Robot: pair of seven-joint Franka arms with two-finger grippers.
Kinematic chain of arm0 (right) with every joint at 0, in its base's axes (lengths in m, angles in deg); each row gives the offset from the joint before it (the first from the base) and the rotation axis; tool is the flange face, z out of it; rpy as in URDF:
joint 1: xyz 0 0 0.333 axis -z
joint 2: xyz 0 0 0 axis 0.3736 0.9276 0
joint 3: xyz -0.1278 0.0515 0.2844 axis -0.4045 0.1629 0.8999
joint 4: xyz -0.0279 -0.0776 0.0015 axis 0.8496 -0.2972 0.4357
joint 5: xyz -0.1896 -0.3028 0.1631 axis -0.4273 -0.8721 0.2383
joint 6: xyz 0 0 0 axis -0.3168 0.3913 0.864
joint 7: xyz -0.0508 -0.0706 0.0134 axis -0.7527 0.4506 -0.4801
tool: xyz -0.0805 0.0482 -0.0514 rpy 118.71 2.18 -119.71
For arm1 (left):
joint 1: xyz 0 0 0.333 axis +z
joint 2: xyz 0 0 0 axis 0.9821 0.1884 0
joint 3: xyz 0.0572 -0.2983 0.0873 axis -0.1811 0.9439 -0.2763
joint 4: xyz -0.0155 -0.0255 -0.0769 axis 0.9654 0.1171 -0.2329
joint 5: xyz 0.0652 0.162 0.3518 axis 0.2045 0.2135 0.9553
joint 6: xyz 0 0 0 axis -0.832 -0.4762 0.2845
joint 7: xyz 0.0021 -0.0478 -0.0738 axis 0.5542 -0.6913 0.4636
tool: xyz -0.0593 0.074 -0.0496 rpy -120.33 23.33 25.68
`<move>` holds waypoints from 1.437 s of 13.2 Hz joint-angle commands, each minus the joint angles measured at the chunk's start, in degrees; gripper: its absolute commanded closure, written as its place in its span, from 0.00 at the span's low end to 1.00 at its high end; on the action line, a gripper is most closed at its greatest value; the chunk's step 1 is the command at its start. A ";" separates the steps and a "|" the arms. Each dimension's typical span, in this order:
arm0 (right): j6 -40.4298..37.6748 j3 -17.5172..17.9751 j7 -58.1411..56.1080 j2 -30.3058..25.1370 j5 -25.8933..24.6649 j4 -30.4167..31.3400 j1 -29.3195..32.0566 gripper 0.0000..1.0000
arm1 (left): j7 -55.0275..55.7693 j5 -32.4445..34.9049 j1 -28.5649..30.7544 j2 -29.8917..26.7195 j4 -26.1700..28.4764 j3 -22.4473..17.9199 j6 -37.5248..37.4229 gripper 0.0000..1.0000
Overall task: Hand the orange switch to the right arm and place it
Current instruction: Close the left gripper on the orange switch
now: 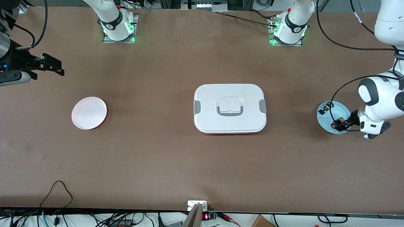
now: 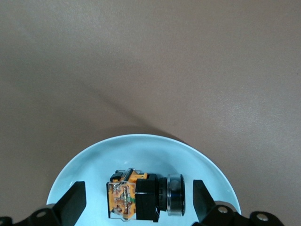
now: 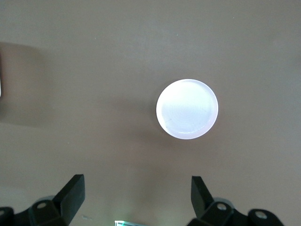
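Observation:
The orange switch (image 1: 338, 121) lies on its side on a light-blue plate (image 1: 343, 110) at the left arm's end of the table. In the left wrist view the switch (image 2: 141, 197) shows an orange and clear end, a black body and a metal-ringed round cap. My left gripper (image 1: 341, 124) is low over the plate (image 2: 141, 150), open, one finger on each side of the switch with gaps to it (image 2: 138, 189). My right gripper (image 1: 55, 66) is open and empty, up over the table at the right arm's end (image 3: 136, 186), and waits.
A second small switch (image 1: 324, 109) lies on the same blue plate, farther from the front camera. A white lidded box (image 1: 229, 108) sits mid-table. A pinkish-white plate (image 1: 89, 113) lies toward the right arm's end, also in the right wrist view (image 3: 187, 108).

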 commanded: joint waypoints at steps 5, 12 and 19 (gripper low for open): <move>-0.63 0.30 -0.10 0.10 0.65 -0.91 0.49 0.00 | -0.09 -0.09 0.30 0.37 1.55 0.40 1.29 0.01; -0.72 0.30 -0.10 0.10 0.65 -0.91 0.49 0.00 | -0.09 -1.24 0.30 1.42 1.72 0.49 1.20 0.13; -0.72 0.30 -0.10 0.10 0.65 -0.91 0.49 0.00 | -0.70 -1.15 -0.31 -1.20 1.11 0.49 -0.38 0.54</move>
